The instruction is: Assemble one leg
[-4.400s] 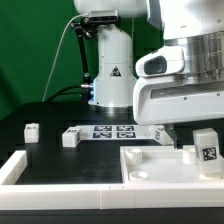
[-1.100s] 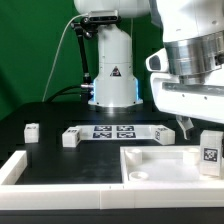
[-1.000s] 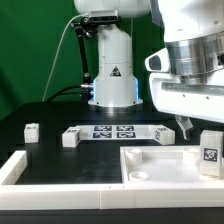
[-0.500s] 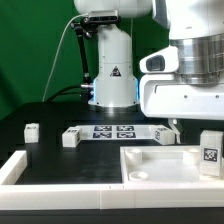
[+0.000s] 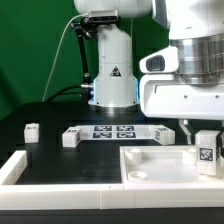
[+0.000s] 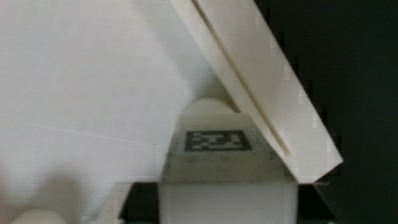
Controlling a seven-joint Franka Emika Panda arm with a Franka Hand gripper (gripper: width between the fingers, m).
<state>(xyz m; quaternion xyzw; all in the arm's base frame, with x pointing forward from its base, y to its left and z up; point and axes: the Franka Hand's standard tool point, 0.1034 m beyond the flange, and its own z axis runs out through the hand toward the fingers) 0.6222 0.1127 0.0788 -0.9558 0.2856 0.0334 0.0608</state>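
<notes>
Black surface [image 5: 50, 115] carries everything, the parts spread apart, likely so each can be reached without knocking its neighbour. White arm [image 5: 190, 60] fills the exterior view's right, wrist low over the near corner. Tabletop [image 5: 160, 165] lies flat at the front with a round socket facing up, ready to take a leg; in the wrist view its broad face [image 6: 89, 80] and one edge fill most of the picture. Marker board [image 5: 110, 131] lies flat mid-surface, carrying nothing. Tool [image 5: 184, 127] hangs just under the wrist, only a dark finger showing; it stands partly open, closed on the leg. The leg [image 5: 207, 152] stands upright at the tabletop's corner on the exterior view's right, between the tool's fingers, tag toward the camera. In the wrist view this leg [image 6: 217, 125] sits in line with the tool, rounded end pointing away; the tool grips it. Judgement: leg gripped; cannot tell whether this is only the grasp or already an insertion. Three spare legs [image 5: 32, 131], [image 5: 70, 138], [image 5: 160, 133] wait farther back.
</notes>
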